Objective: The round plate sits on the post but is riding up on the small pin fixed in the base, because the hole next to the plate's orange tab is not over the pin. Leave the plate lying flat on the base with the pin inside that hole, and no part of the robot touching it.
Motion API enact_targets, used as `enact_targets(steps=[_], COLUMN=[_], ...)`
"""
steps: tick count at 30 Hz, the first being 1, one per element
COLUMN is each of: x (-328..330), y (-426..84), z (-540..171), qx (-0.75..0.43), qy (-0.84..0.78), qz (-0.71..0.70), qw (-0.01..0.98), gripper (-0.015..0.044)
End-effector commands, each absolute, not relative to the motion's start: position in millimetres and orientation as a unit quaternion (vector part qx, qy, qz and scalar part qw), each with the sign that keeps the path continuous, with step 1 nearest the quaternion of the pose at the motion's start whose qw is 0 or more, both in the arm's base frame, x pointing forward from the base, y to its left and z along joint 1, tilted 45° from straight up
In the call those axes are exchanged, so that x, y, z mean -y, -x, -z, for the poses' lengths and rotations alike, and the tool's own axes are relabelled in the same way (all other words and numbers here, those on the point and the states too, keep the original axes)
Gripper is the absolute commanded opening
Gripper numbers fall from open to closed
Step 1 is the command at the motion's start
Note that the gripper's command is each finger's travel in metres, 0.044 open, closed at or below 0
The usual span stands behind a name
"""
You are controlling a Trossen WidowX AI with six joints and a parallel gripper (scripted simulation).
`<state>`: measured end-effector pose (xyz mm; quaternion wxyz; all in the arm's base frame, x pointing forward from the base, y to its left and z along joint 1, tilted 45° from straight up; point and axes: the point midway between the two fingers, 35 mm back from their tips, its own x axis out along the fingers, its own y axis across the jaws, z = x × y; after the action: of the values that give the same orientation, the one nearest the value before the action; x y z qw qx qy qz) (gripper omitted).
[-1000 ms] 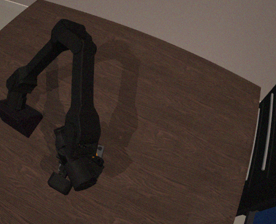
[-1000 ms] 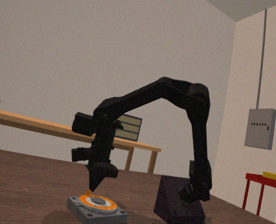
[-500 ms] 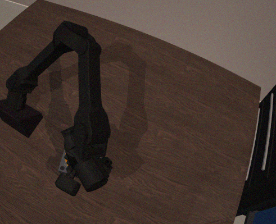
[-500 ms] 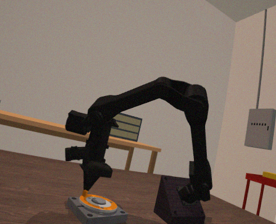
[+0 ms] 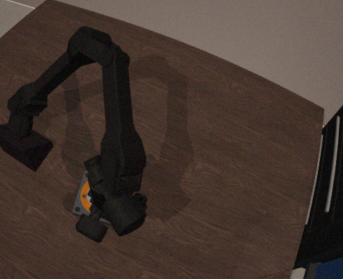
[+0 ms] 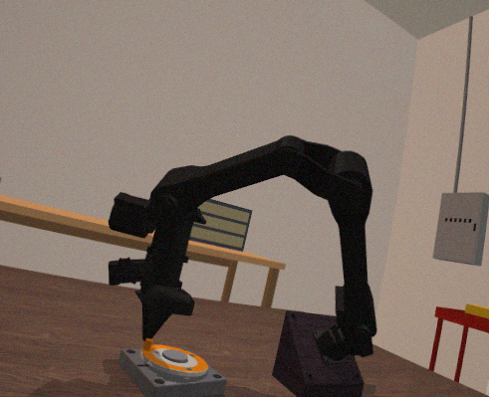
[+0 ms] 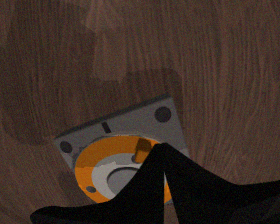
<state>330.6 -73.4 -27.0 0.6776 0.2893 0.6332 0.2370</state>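
Note:
An orange round plate (image 6: pixel 174 358) with a grey centre sits on a grey square base (image 6: pixel 172 375) on the wooden table. Its small orange tab (image 6: pixel 148 343) stands up at the plate's left edge in the exterior view. In the wrist view the plate (image 7: pixel 103 166) and tab (image 7: pixel 141 148) lie just ahead of the fingertips. My gripper (image 6: pixel 149 335) (image 7: pixel 161 148) is shut and empty, pointing down, its tips right beside the tab. In the top view the arm covers most of the plate (image 5: pixel 86 194). The pin and the hole are hidden.
The arm's black pedestal (image 6: pixel 318 353) stands on the table to the right of the base. A dark rack (image 5: pixel 334 191) stands past the table's right edge. A wooden bench (image 6: pixel 128 237) and a red table (image 6: pixel 469 321) stand in the background.

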Motion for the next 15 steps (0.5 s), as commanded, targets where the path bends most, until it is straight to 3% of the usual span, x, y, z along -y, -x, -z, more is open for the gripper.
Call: enact_targets(steps=[1, 15], x=[68.4, 61.0], y=[-333.8, -339.3], z=[23.2, 14.7], qx=[-0.633, -0.633], qy=[-0.291, -0.291], qz=[-0.24, -0.24], qw=[0.676, 0.676], gripper=[0.0, 0.0])
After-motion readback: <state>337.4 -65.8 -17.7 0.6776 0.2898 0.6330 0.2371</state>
